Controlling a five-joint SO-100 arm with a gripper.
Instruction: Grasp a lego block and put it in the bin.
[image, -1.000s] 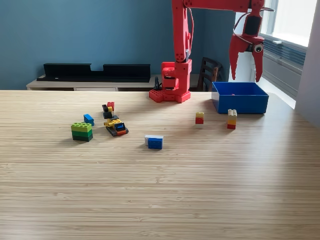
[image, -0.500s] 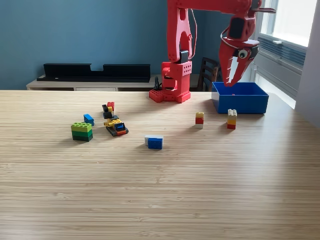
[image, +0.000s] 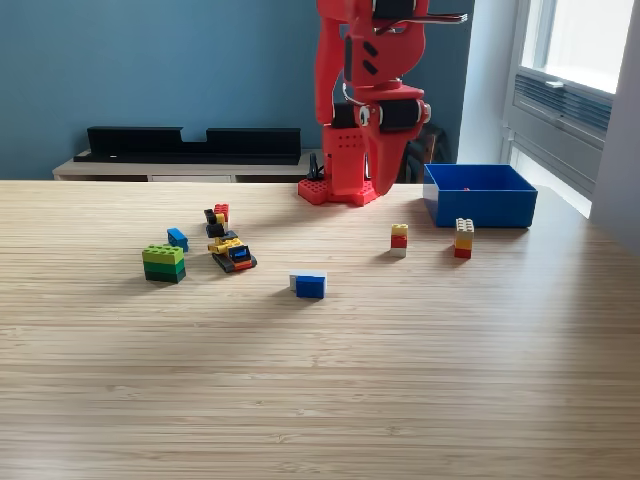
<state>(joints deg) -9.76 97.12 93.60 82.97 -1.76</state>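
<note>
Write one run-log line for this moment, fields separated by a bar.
hand: raised near arm base, empty-looking, state unclear | bin: on table | yellow-red block: nearest, untouched | phase: approaching

- The arm (image: 352, 90) is bright red plastic throughout.
- Black motor blocks sit in its joints.
- A perforated red base plate (image: 338, 192) carries it.
- Thin dark cables run alongside.

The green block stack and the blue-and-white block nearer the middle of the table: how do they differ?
The green block stack is layered light green over dark green; the blue-and-white block is blue with a white part. The green stack looks taller and bulkier, while the blue-and-white one sits lower. The green stack lies further toward the exterior view's left. Both rest on the wooden table, untouched.
</note>
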